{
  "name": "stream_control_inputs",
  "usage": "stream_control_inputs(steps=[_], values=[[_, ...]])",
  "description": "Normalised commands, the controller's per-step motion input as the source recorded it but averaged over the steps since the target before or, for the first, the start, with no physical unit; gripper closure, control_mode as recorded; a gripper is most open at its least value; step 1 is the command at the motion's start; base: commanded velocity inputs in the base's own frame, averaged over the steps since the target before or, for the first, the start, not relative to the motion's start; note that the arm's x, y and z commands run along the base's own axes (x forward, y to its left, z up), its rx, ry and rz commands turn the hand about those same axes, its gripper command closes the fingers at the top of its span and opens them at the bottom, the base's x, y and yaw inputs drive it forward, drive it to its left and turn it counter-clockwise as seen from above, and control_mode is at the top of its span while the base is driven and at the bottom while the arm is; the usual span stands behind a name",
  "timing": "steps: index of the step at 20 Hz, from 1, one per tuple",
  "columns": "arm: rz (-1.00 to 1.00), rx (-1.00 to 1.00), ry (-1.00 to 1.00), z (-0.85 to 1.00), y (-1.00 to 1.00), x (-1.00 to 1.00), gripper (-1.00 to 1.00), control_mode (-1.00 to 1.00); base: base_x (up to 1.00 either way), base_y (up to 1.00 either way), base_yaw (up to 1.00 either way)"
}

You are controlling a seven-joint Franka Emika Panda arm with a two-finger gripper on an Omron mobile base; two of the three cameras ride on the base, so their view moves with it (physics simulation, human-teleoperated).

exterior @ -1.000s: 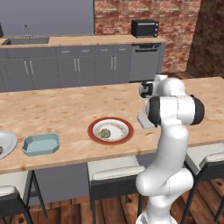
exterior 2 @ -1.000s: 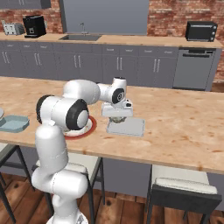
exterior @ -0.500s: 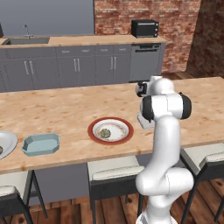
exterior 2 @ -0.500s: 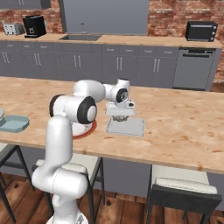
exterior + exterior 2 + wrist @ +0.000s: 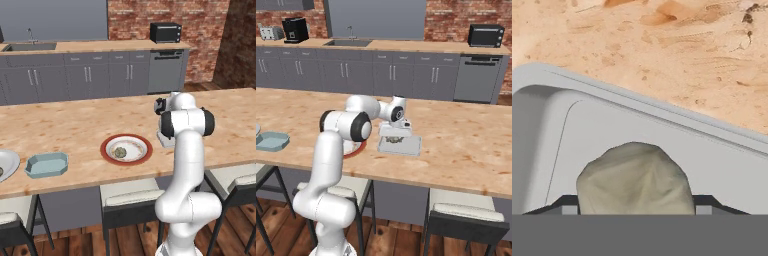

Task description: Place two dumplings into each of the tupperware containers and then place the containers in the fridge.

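Look at the hand view first: a pale tan dumpling [image 5: 635, 178] sits between the two dark fingertips [image 5: 562, 205], which stand spread on either side of it; you cannot tell whether they press on it or merely flank it. Beneath it lies the floor of the grey-white tupperware container [image 5: 722, 170], whose rim runs toward 4 o'clock across the wooden counter [image 5: 677, 60].

In the right base view the gripper [image 5: 395, 138] hangs low over that same container [image 5: 411, 146], at about 3 o'clock from the red-rimmed plate [image 5: 354, 150], just beside it. The light blue container [image 5: 272, 141] rests well apart, toward 9 o'clock near the counter's front edge.

From the left base view you see the red-rimmed plate [image 5: 126, 149] with one dumpling [image 5: 120, 151] on it, the blue container [image 5: 46, 164] at 9 o'clock from it, and a grey plate [image 5: 6, 163] at the frame's left edge.
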Motion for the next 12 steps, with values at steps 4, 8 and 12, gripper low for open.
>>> stream_control_inputs(steps=[4,8,12], values=[[0.0,0.0,0.0,-0.15,0.0,0.01,-1.0,-1.0,0.0,0.0,0.0],[0.0,0.0,0.0,0.0,0.0,0.0,-1.0,-1.0,0.0,0.0,0.0],[0.0,0.0,0.0,0.0,0.0,0.0,-1.0,-1.0,0.0,0.0,0.0]])
